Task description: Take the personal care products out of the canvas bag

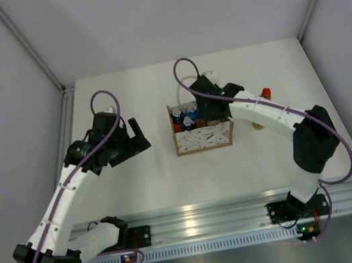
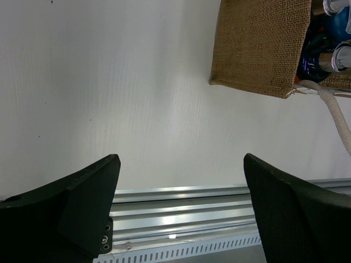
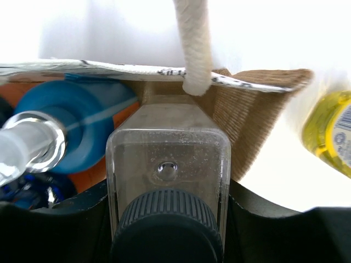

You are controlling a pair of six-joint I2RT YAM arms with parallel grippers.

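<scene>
The tan canvas bag (image 1: 204, 139) stands at mid-table; its weave side shows in the left wrist view (image 2: 258, 46) and the right wrist view (image 3: 247, 120). My right gripper (image 1: 203, 110) is over the bag's right part, shut (image 3: 167, 219) on the clear bottle (image 3: 167, 164) with the dark grey cap. Beside it in the bag is a blue bottle with a clear cap (image 3: 71, 120); clear caps (image 1: 190, 112) show from above. The yellow bottle with its red cap (image 1: 265, 94) lies on the table right of the bag (image 3: 332, 131). My left gripper (image 1: 138, 138) is open and empty (image 2: 181, 164), left of the bag.
A white rope handle (image 3: 194, 44) hangs over the bag's rim just behind the clear bottle; another trails beside the bag (image 2: 337, 109). A metal rail (image 1: 211, 214) runs along the table's near edge. White walls close in the left, right and back.
</scene>
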